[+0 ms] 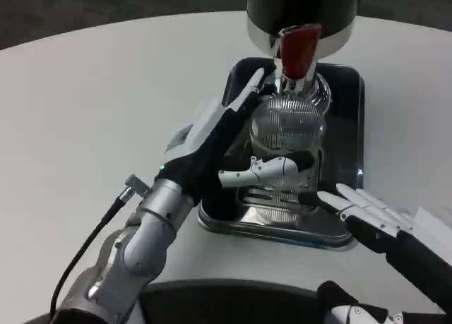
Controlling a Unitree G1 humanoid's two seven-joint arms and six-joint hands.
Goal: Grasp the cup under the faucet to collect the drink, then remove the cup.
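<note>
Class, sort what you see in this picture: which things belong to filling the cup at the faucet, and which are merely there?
Belong to the job:
- clear ribbed cup
- faucet with red lever
- left hand, open beside the cup
- right hand, near the tray
- drip tray

Merely there:
- white table
- black cable on the left arm

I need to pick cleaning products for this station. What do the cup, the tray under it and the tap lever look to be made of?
Cup: clear ribbed glass or hard plastic; you see through it. Tray: dark and glossy, with a shiny, likely steel, drip grate. Tap lever: smooth red, probably plastic.
</note>
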